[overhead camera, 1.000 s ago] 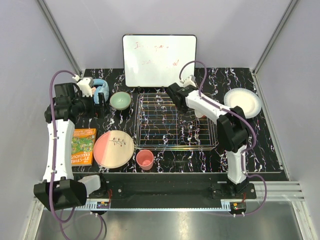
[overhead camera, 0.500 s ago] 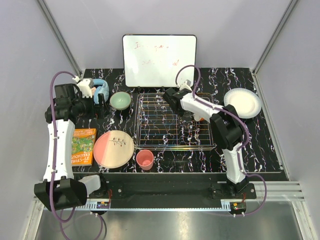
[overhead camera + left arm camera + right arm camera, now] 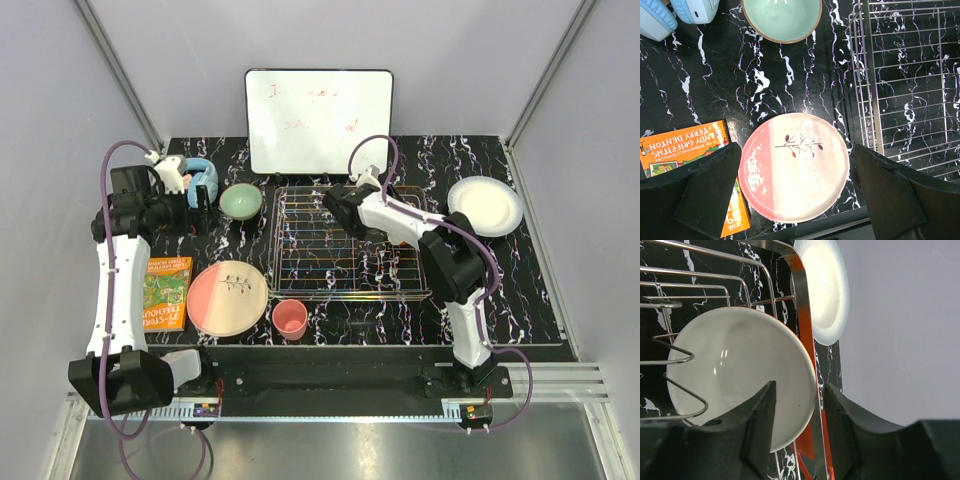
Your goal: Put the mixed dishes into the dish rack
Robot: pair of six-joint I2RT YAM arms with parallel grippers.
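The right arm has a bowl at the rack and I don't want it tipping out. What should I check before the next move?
1. Orange bowl with white inside is within the dish rack wires: ok, tilted near a corner.
2. Right gripper straddles the bowl's rim: ok; whether it is clamped or loose, cannot tell.
3. The rack's rail is clear of that gripper's fingers: cannot tell; it runs close beside the rim.
4. Left gripper is open and empty: ok, above the large pink plate.
5. All dishes loaded: not ok; the pink plate, mint-green bowl, small pink cup and white plate lie outside the rack.
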